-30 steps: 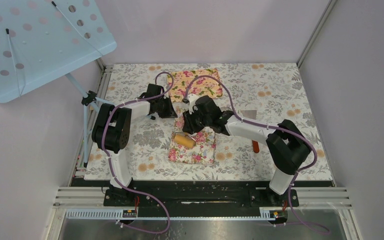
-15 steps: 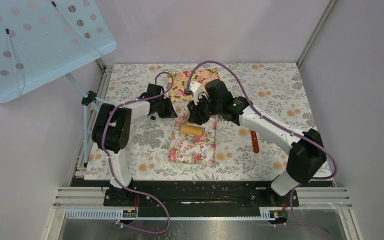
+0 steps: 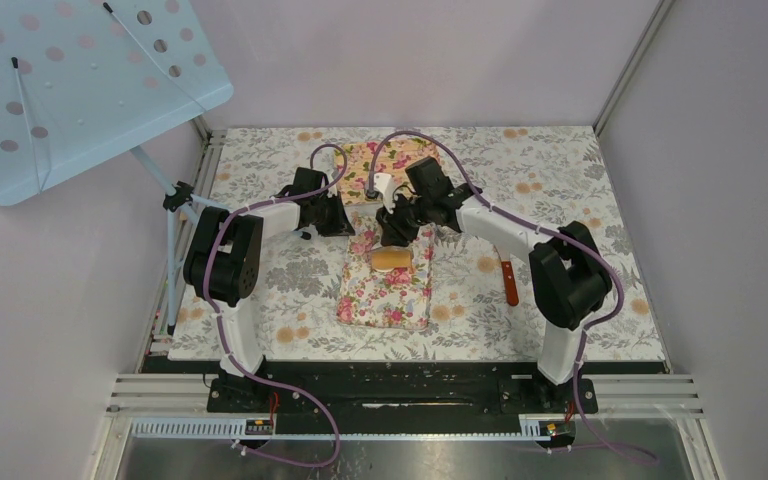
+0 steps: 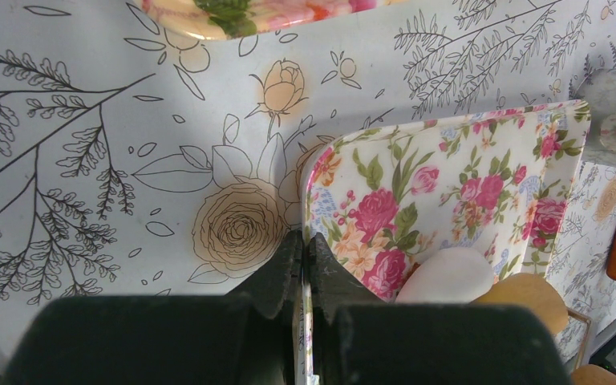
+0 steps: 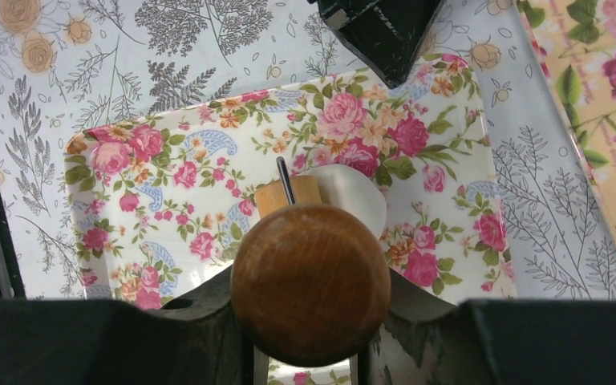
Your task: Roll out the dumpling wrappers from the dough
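Observation:
The dough (image 5: pixel 354 197) is a soft white lump on the pink floral tray (image 5: pixel 168 172), partly under the wooden roller (image 5: pixel 289 195). My right gripper (image 5: pixel 311 311) is shut on the roller's round wooden handle, and from above that gripper (image 3: pixel 397 228) stands at the tray's far end with the roller (image 3: pixel 392 260) lying across the tray (image 3: pixel 385 305). My left gripper (image 4: pixel 303 245) is shut on the tray's thin rim at its far left corner, with the dough (image 4: pixel 449 274) just to the right. No dumpling wrappers are in view.
A yellow floral tray (image 3: pixel 395 162) lies behind the grippers. A scraper with an orange handle (image 3: pixel 509 283) rests right of the pink tray. A light blue perforated panel (image 3: pixel 70 85) on a stand overhangs the far left corner. The floral mat ends at metal rails.
The right gripper has carried the roller a little way toward the tray's far end and turned it slightly straighter across. The left gripper has stayed on the rim.

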